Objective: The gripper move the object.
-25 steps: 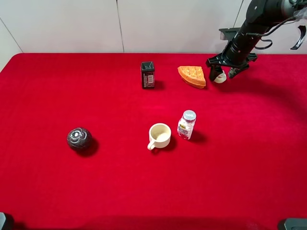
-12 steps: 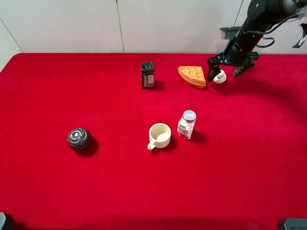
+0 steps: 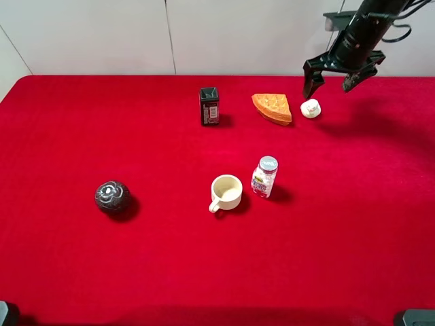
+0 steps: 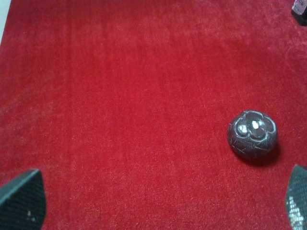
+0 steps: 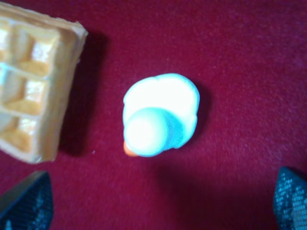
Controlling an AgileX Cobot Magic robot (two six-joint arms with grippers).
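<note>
The object [image 3: 310, 108] is a small cream-white lump with a knob-like top. It rests on the red cloth at the back right, just right of the waffle wedge [image 3: 272, 108]. In the right wrist view it [image 5: 159, 115] lies between the finger tips, apart from them. My right gripper [image 3: 334, 77] is open and hangs above and slightly behind it, holding nothing. My left gripper [image 4: 158, 201] is open and empty, with only its finger tips showing over the cloth near the dark grey ball [image 4: 252, 134].
A black box [image 3: 209, 106] stands at the back middle. A cream mug [image 3: 225, 193] and a small bottle [image 3: 264, 176] stand mid-table. The grey ball [image 3: 112, 195] sits at the left. The waffle wedge [image 5: 33, 81] lies close beside the object.
My right gripper let go of the object, opened wide and rose up and back. The object now rests on the cloth beside the waffle.
</note>
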